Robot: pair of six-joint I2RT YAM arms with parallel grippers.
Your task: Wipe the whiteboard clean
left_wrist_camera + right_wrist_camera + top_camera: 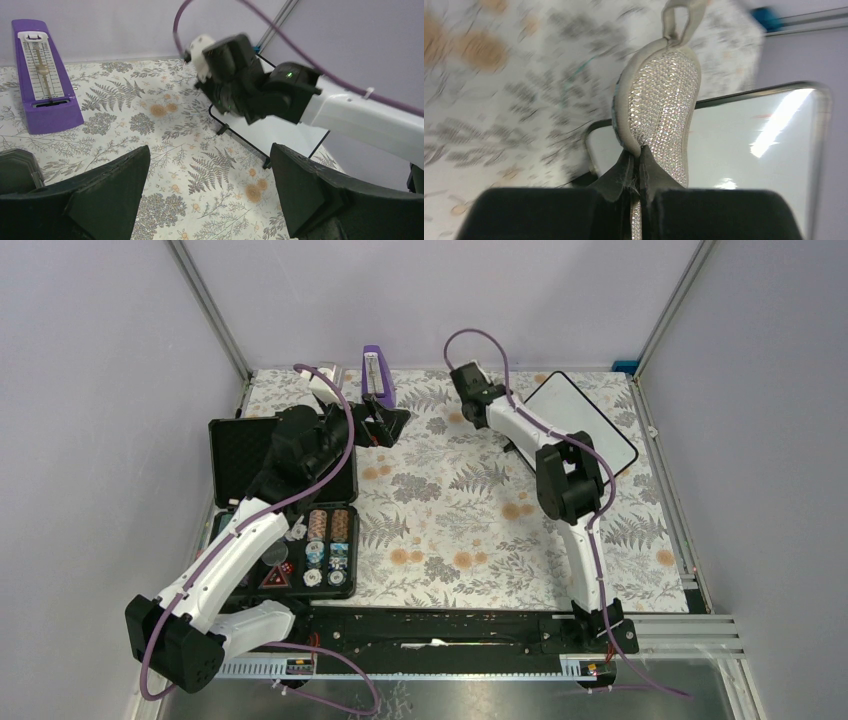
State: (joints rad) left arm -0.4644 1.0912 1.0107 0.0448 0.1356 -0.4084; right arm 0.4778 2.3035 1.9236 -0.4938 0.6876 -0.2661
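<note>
Board (588,418) is laid flat at the far-R corner of the fern-print counter (450,515), turned at an angle to the edges. It has a thin blk frame and rounded corners. In the R wrist view its surface is seen white w/ light glare. A faint reddish trace may be there, but it's too blurred to be told.

R arm (560,480) is stretched across the board's near-L part, w/ the wrist ending just past the board's L edge, over the counter. R jaws are pinched fully together on the lower edge of a pad (663,107): silvery, sparkly, oval, w/ a pale rim and a loop at the top end. The pad is seen in front of the board's corner. Contact btwn pad and board can't be told.

L arm (230,560) is reached fwd along the L side. L jaws are spread wide w/ nothing btwn them, held above the counter and pointed toward the board and R wrist.

A purple metronome (376,375) is stood upright at the far edge, near the L jaws and well apart from the board. A blk case (240,455) is laid open at near-L, partly under the L arm, w/ chips (328,530) in rows inside.
</note>
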